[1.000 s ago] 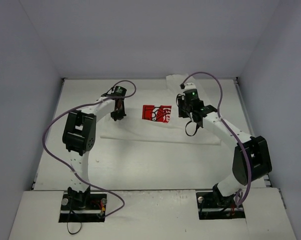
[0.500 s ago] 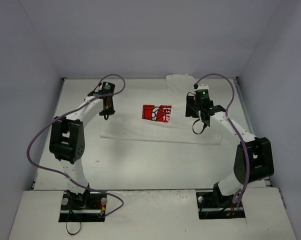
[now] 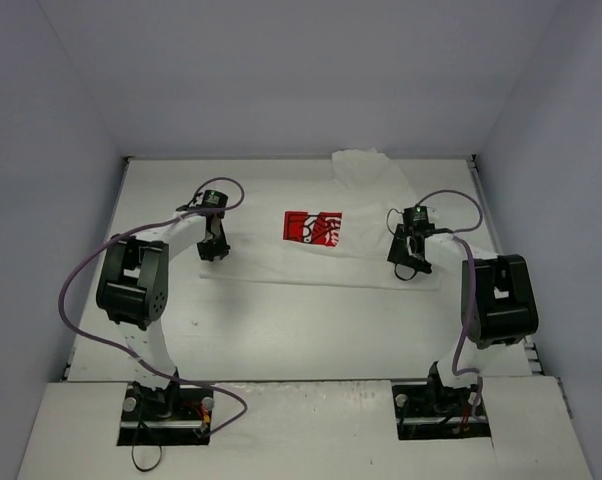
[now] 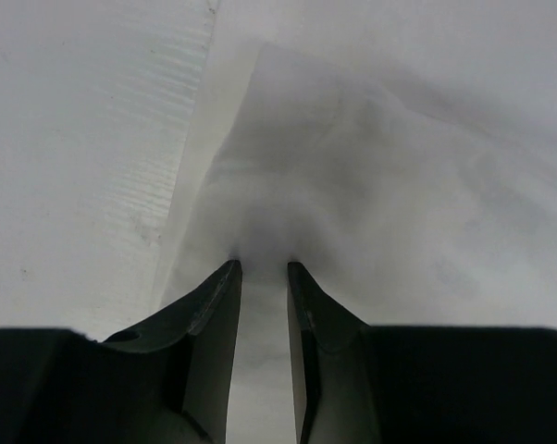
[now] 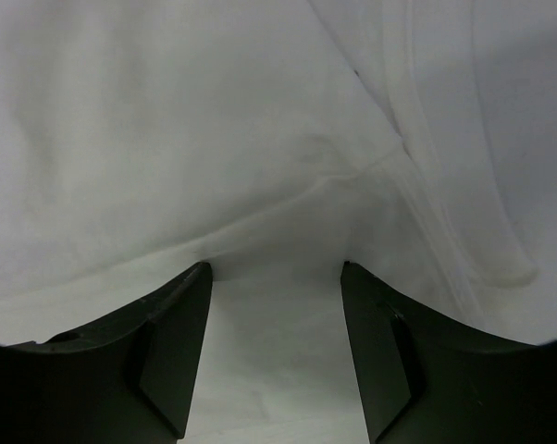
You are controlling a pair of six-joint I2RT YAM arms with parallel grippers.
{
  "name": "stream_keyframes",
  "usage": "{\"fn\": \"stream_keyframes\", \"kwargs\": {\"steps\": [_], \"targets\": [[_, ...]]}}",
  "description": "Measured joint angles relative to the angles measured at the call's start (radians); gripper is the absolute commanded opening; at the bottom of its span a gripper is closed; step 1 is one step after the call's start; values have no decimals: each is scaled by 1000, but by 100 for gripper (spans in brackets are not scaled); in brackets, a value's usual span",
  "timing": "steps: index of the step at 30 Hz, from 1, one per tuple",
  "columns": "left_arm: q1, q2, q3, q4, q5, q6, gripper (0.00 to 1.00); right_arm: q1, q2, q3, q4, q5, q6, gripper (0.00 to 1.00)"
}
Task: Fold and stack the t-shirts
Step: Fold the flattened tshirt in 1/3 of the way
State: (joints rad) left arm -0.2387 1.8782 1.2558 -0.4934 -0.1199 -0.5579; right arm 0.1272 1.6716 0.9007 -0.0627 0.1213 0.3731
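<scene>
The t-shirt [image 3: 311, 258] lies flat as a wide white band across the table's middle, its red square print [image 3: 314, 226] facing up. My left gripper [image 3: 212, 252] points down at the shirt's left end. In the left wrist view its fingers [image 4: 264, 266] stand a narrow gap apart with their tips at the cloth's [image 4: 371, 185] edge and nothing pinched between them. My right gripper [image 3: 409, 270] is at the shirt's near right edge. It [image 5: 277, 266] is open wide, and the hem of the cloth [image 5: 214, 139] lies just past its tips.
A lump of white cloth [image 3: 361, 162] sits at the table's far edge, right of centre. Grey walls close in the table on three sides. Purple cables [image 3: 81, 290] loop off both arms. Bare table [image 3: 301, 330] lies between the shirt and the arm bases.
Both grippers have opened and moved outward and toward me, from beside the red print to the shirt's left end and near right edge. The shirt itself lies much as before.
</scene>
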Motion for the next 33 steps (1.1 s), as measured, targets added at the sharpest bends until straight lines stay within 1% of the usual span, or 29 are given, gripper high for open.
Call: {"fn": "stream_keyframes", "kwargs": {"steps": [6,10,12,14,19,20,22,24,26,29,30,31,32,33], "targets": [[45,-87,-118,31,44,-56,22,-38,-39,-63,45,-13,110,55],[75,-149,-189,19,77,-78,22,-41,-94,-111,18,-13,185,55],[86,-189,-233,11,100,-85,22,-42,-143,-142,-21,-10,223,55],[96,-241,-288,-9,110,-91,22,-46,-212,-181,-95,1,254,55],[114,-361,-400,-127,120,-101,23,-60,-377,-220,-266,20,305,56],[114,-377,-407,-154,121,-101,24,-61,-400,-220,-285,21,308,56],[115,-410,-411,-194,121,-99,30,-61,-442,-217,-320,22,304,55],[118,-439,-380,-245,122,-83,34,-61,-460,-188,-355,24,273,54],[126,-444,-287,-285,121,-57,40,-61,-443,-105,-385,32,227,51],[162,-393,-49,-309,121,-6,40,-65,-339,88,-374,37,116,48],[177,-365,32,-304,122,14,40,-71,-284,159,-364,24,76,46],[192,-331,117,-299,122,35,40,-76,-223,240,-356,2,36,41],[207,-285,200,-291,123,58,40,-80,-157,320,-336,-22,-5,40],[224,-237,277,-284,127,81,40,-83,-95,390,-311,-46,-43,36]]}}
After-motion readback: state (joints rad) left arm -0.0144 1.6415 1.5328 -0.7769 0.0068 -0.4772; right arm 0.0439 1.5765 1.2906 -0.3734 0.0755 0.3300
